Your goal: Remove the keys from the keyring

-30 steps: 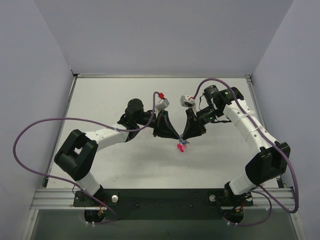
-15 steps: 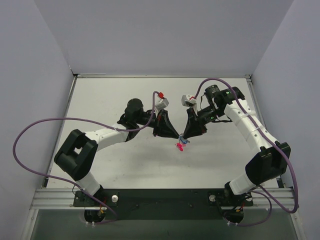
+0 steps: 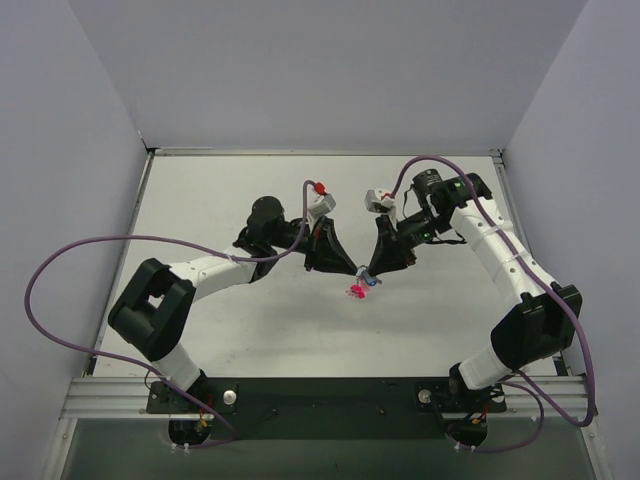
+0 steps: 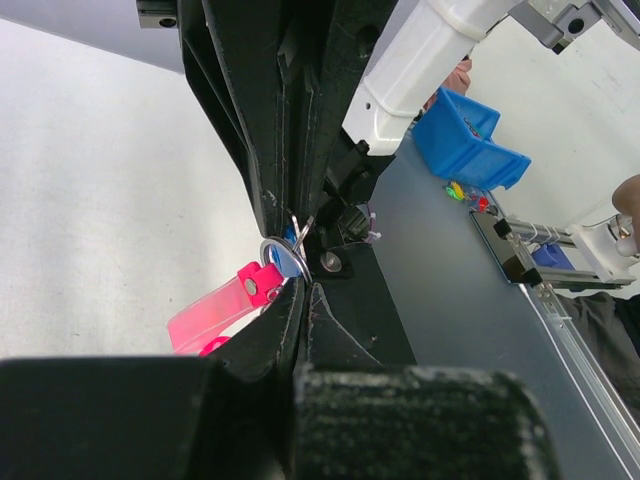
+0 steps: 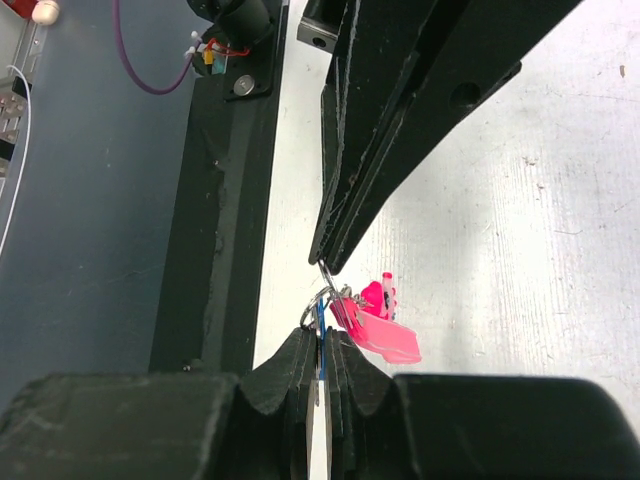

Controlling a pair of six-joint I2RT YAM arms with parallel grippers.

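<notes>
The keyring is a thin silvery loop held in the air between my two gripper tips over the middle of the table. It also shows in the left wrist view. My left gripper is shut on the keyring wire. My right gripper is shut on the blue key, seen edge-on between its pads. The pink keys and a pink tag hang from the ring, just below the tips in the top view. The two grippers' tips nearly touch.
The white table is walled on three sides. A black base rail runs along the near edge. Purple cables loop off both arms. A blue bin stands beyond the table.
Both grippers and the hanging bunch have shifted slightly toward the far side. Both holds are unchanged.
</notes>
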